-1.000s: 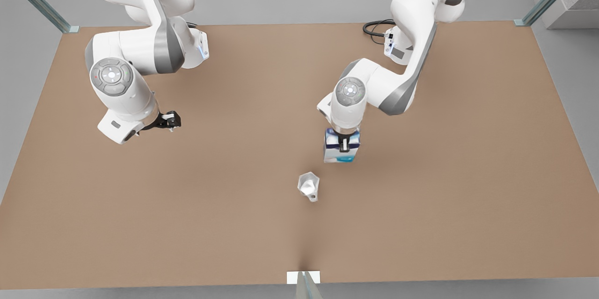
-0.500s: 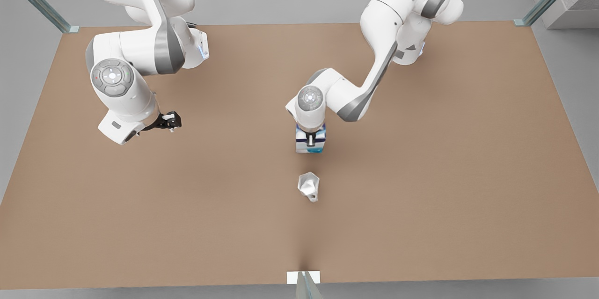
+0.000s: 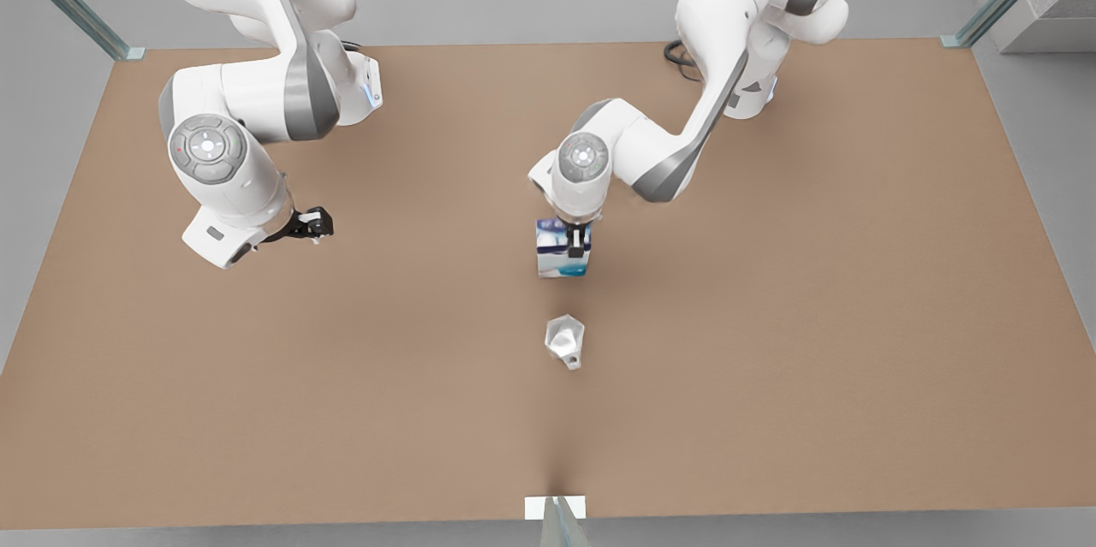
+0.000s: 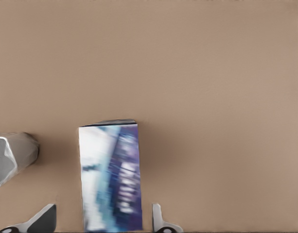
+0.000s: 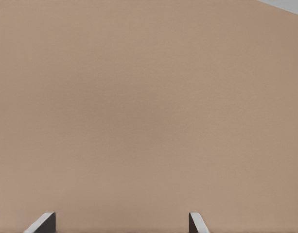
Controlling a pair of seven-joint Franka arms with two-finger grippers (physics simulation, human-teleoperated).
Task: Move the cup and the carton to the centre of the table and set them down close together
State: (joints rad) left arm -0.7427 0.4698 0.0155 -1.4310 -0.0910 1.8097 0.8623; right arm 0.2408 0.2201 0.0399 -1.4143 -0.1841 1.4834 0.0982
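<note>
Where the tan table (image 3: 771, 376) spreads under both arms, the largest thing on it is the carton (image 3: 562, 258), standing upright near the middle, white and dark blue with teal low on its face. The left gripper (image 3: 575, 243) sits directly over the carton; in the left wrist view its two fingertips (image 4: 42, 221) stand spread to either side of the carton (image 4: 111, 177) with tabletop showing between each tip and the box, so the tool is released, not clamped on anything. Just beside the carton, toward the front view's near edge, stands the cup (image 3: 564, 340), pale grey-white and faceted, apart from the box by a strip of bare table (image 4: 212, 73); the left wrist view catches its angular rim (image 4: 8, 158) at the frame's border. The right gripper (image 3: 310, 223) waits well off toward the front view's left, above bare table (image 5: 149, 107), its fingertips (image 5: 42, 222) parted wide and holding nothing.
</note>
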